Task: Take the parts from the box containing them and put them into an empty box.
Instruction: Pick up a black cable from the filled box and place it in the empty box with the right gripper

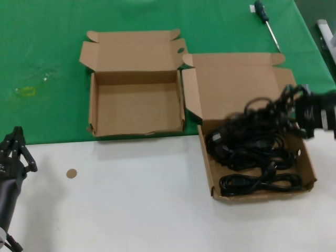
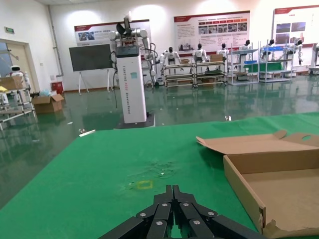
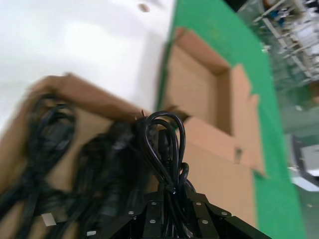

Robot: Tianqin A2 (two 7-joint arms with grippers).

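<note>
Head view: screwdriver (image 1: pixel 266 21) beyond boxes, right pincer (image 1: pixel 292 106) gripping cords (image 1: pixel 252 147).

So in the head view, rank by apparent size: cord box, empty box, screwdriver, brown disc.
1. cord box
2. empty box
3. screwdriver
4. brown disc

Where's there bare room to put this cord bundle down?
The empty box has an open floor between its four walls. White tabletop ahead of it is bare too. The right box is crowded with cords, where the right end effector grips some.
</note>
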